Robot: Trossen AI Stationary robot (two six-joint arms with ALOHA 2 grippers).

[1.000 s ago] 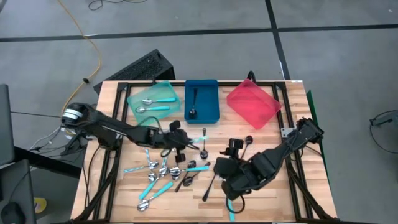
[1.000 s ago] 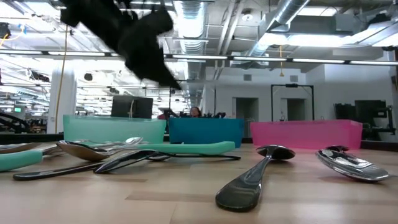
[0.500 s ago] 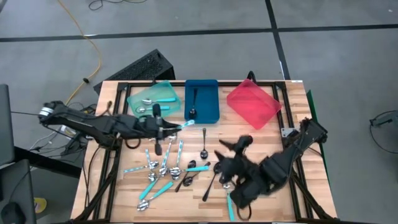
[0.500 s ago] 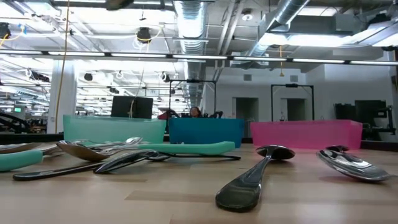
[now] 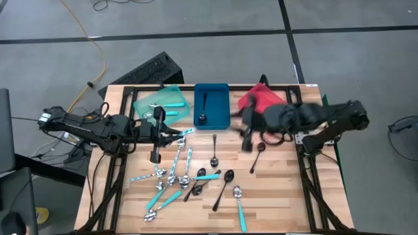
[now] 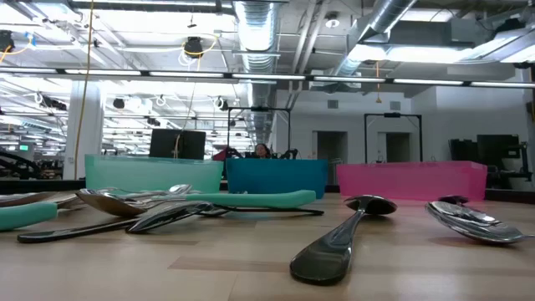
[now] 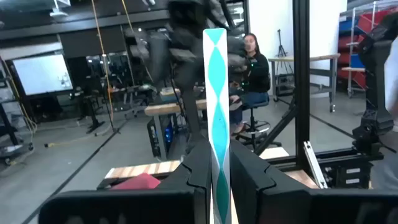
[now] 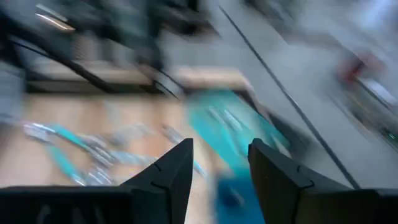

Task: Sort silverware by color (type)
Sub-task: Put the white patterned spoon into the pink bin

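My left gripper (image 5: 171,135) hovers above the table's left half, near the teal tray (image 5: 145,99). It is shut on a teal-handled spoon (image 5: 185,132), whose bowl is hidden. My right gripper (image 5: 247,134), blurred, hangs in front of the red tray (image 5: 260,99); its fingers stand open in the right wrist view (image 8: 221,146) with nothing between them. Several teal-handled, black and silver spoons (image 5: 177,179) lie flat on the wood. A black spoon (image 5: 257,158) lies below the right gripper. The teal tray holds two teal-handled spoons, the blue tray (image 5: 221,104) one black spoon. My left gripper pinches the spoon's teal handle (image 7: 216,177) between its two fingers. The handle runs along the fingers and sticks out past their tips toward the table's right side. The fingers point about level. The spoon is lifted clear of the table.
The three trays stand in a row along the far edge. Loose spoons (image 6: 334,247) are scattered over the table's middle and near left. The right arm (image 5: 313,117) reaches across the red tray. Bare wood shows at the near right (image 5: 287,196). A person sits in the room beyond.
My left gripper has risen from the pile and gone toward the table's left and far edge, tipping from pointing down to level, with the teal-handled spoon lifted clear. My right gripper has swung quickly up from the near edge to the red tray.
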